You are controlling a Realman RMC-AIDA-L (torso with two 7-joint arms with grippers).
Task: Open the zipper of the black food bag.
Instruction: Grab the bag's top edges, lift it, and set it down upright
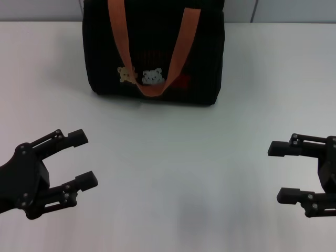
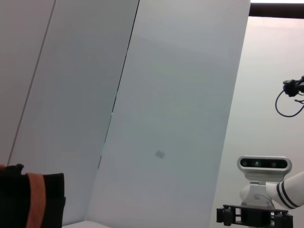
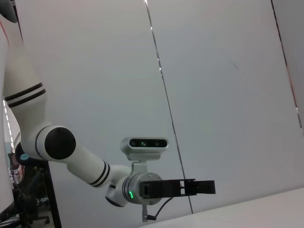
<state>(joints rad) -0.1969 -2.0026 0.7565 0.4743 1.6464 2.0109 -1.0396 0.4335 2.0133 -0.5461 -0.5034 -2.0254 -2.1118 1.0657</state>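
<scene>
The black food bag (image 1: 102, 58) stands upright at the far middle of the white table (image 1: 173, 163), its front showing two small bear patches (image 1: 140, 76) and a red mark. An orange-brown handle (image 1: 178, 52) hangs down its front in a loop. The bag's top runs past the upper edge of the head view, so the zipper is out of view. My left gripper (image 1: 84, 159) hovers open at the near left, well short of the bag. At the near right my right gripper (image 1: 278, 172) is open too. A corner of the bag (image 2: 52, 199) shows in the left wrist view.
Bare white tabletop lies between both grippers and the bag. Grey wall panels (image 2: 166, 95) stand behind the table. The left wrist view catches the right arm's gripper (image 2: 254, 214) far off, and the right wrist view shows the left arm (image 3: 71, 152) with its gripper (image 3: 199, 186).
</scene>
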